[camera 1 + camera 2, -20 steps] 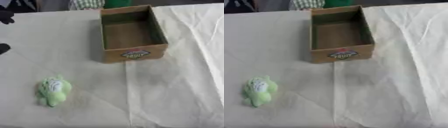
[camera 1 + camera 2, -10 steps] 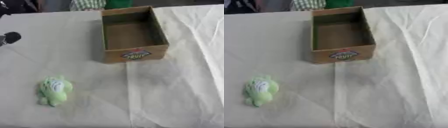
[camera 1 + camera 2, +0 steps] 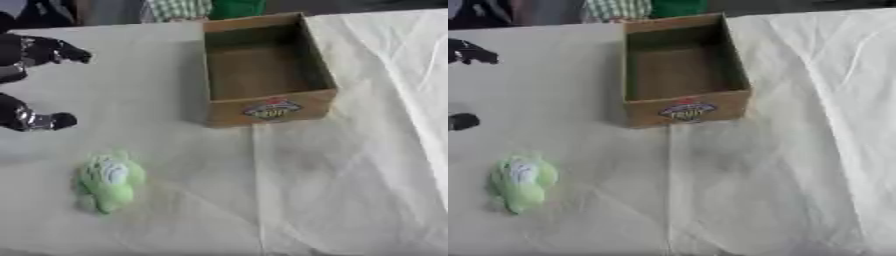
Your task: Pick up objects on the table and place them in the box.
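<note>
One green toy [image 3: 108,181] is seen on the cloth, near-left of the empty box [image 3: 262,75]. The left hand [image 3: 35,85], fingers spread and holding nothing, is poised just beyond it; right hand unseen.

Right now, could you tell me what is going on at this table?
The robot's left hand is reaching in from the left edge, above the green soft toy lying on the white cloth. Its fingers are spread and hold nothing. The cardboard box stands open toward the far side, and it looks empty inside, so nothing has been placed yet. The right hand is not in view.
</note>
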`<state>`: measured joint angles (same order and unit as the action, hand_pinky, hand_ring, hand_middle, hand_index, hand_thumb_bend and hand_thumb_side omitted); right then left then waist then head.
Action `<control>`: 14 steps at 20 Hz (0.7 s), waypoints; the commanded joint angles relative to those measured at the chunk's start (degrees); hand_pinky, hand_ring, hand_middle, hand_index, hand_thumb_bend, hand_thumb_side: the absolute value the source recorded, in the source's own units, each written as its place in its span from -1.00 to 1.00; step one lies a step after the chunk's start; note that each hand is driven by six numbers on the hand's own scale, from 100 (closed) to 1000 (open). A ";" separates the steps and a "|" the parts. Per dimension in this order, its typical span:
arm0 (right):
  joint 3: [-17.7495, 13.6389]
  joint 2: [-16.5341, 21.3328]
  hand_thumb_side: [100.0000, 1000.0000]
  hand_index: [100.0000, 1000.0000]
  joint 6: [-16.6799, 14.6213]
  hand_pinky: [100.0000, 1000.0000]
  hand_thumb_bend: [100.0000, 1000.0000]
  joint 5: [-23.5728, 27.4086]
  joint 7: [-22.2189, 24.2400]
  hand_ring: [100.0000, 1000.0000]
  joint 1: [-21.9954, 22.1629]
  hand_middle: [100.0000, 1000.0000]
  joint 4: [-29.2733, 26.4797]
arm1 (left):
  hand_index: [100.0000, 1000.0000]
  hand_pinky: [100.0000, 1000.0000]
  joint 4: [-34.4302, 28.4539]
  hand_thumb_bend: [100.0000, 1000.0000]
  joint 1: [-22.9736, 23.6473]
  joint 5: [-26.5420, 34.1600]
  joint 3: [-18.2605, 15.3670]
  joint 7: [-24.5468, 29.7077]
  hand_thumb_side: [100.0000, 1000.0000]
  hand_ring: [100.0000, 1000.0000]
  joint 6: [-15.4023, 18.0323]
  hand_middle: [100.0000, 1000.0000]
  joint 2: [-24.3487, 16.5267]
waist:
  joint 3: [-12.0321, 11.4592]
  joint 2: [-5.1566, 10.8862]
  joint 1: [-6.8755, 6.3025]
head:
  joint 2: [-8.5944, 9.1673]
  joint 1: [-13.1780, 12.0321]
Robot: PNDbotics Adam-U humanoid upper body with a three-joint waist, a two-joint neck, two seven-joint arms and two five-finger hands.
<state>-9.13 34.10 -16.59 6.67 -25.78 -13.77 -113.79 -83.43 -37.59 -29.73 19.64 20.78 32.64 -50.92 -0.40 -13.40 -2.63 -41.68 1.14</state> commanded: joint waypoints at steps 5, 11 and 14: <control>-0.30 1.66 -0.08 0.74 0.09 0.64 -1.00 0.05 -0.02 0.37 -0.13 0.43 -0.80 | 0.92 0.39 0.34 0.15 -1.18 -1.68 0.18 6.78 0.18 0.63 1.82 0.54 -0.28 | -0.09 1.20 0.24 | 0.01 0.18; -0.20 1.51 -0.08 0.74 0.20 0.64 -1.00 0.13 0.07 0.37 -0.20 0.43 -0.80 | 1.00 0.48 0.46 0.20 -1.15 -0.74 0.83 12.32 -0.10 0.65 3.84 0.58 0.48 | -0.08 1.26 0.31 | 0.10 0.59; -0.17 1.49 -0.08 0.74 0.16 0.64 -1.00 0.15 0.10 0.37 -0.16 0.43 -0.80 | 1.00 0.52 0.66 0.14 -1.07 1.01 1.16 14.89 -0.19 0.66 3.69 0.60 0.86 | 0.11 1.29 0.44 | 0.03 0.68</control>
<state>-9.12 34.10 -16.53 6.67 -25.74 -13.57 -113.79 -82.53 -37.90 -29.61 21.10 30.86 32.57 -48.92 -0.33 -13.23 -2.29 -41.70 1.68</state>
